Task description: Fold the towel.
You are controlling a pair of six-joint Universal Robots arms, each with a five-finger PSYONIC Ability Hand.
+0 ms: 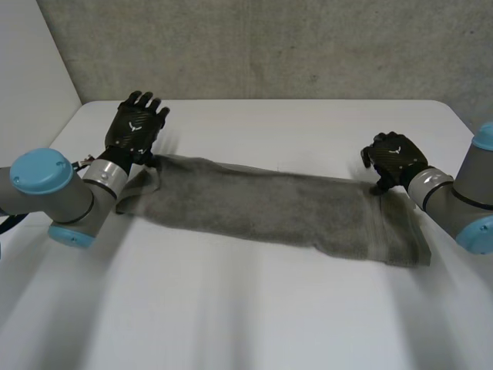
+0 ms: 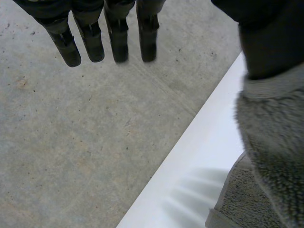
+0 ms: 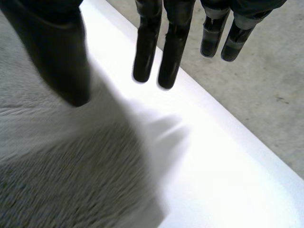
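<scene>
Grey towel (image 1: 269,204) stretched as a long narrow band across the white surface (image 1: 254,308), seemingly already folded lengthwise with crosswise folds remaining; left robot hand (image 1: 137,125) and right robot hand (image 1: 394,158), one at each end, have straight fingers, the left holding the towel by its thumb, the right gripping nothing.

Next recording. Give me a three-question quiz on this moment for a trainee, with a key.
1. True or false: the towel is bunched in a heap at the table's middle.
2. The left hand is at which part of the towel? A) its left end B) its middle C) its right end
3. What colour is the towel?
Key: 1 false; 2 A; 3 grey.
</scene>
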